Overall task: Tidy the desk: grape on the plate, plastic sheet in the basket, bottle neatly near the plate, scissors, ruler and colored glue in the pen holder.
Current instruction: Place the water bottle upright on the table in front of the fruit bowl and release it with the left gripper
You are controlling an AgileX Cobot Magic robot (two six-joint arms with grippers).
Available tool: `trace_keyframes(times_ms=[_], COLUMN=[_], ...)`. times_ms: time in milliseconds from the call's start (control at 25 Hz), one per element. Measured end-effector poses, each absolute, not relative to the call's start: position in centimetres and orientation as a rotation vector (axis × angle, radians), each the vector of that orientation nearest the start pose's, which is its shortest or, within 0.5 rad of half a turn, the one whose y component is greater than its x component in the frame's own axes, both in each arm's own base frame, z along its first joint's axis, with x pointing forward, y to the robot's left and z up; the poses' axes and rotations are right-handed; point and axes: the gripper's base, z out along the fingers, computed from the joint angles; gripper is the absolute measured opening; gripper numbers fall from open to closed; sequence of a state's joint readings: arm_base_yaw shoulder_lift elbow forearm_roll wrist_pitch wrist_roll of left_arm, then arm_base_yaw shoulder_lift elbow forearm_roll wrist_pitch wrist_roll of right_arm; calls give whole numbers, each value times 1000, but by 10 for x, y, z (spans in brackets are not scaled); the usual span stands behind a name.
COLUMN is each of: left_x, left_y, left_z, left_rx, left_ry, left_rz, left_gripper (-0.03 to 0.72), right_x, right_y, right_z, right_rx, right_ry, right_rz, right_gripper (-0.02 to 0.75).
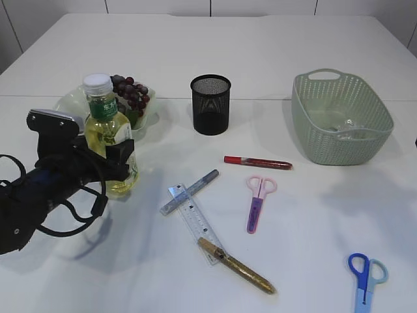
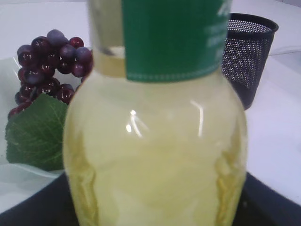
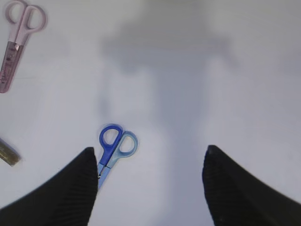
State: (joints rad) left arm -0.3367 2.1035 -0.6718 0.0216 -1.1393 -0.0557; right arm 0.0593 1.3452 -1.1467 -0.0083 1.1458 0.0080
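My left gripper (image 1: pixel 112 162) is open around the yellow bottle (image 1: pixel 109 134), which stands upright right in front of the clear plate (image 1: pixel 65 104). The bottle fills the left wrist view (image 2: pixel 155 155). The grapes (image 1: pixel 131 92) lie on the plate. My right gripper (image 3: pixel 149 165) is open and empty above the table, with blue scissors (image 3: pixel 113 148) by its left finger. Pink scissors (image 1: pixel 257 202), a clear ruler (image 1: pixel 195 222), and red (image 1: pixel 257 162), silver (image 1: pixel 190 192) and gold (image 1: pixel 238 266) glue pens lie mid-table. The black mesh pen holder (image 1: pixel 210 104) stands empty behind them.
A green basket (image 1: pixel 339 117) stands at the back right with a clear plastic sheet (image 1: pixel 345 127) inside. The blue scissors (image 1: pixel 365 277) lie near the front right edge. The right arm is out of the exterior view.
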Motion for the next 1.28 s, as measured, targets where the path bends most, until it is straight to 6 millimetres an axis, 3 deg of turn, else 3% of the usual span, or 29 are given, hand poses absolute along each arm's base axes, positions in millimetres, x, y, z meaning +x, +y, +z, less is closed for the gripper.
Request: trace_keyframes(times_ms=[160,360,600,960,1280], left_x=[324,325,323,307,277], left_y=[-116,-116,-118,-112,-100], left_z=[98,125,153,230,266], left_rx=[267,238,248,232,260], left_ry=[1752,1662,1580,1410,1640], left_rz=[-303,-334,-356,-368,-318], left_gripper=[618,659,652,615,543], right_x=[254,254,254,254,254], right_y=[14,14,14,14,14], right_z=[314,314,314,314,314], right_rx=[-76,-76,-76,-76,-76], right_ry=[2827,2827,2827,2827,2827], right_rz=[4,4,4,4,4], right_gripper=[542,542,542,542,542])
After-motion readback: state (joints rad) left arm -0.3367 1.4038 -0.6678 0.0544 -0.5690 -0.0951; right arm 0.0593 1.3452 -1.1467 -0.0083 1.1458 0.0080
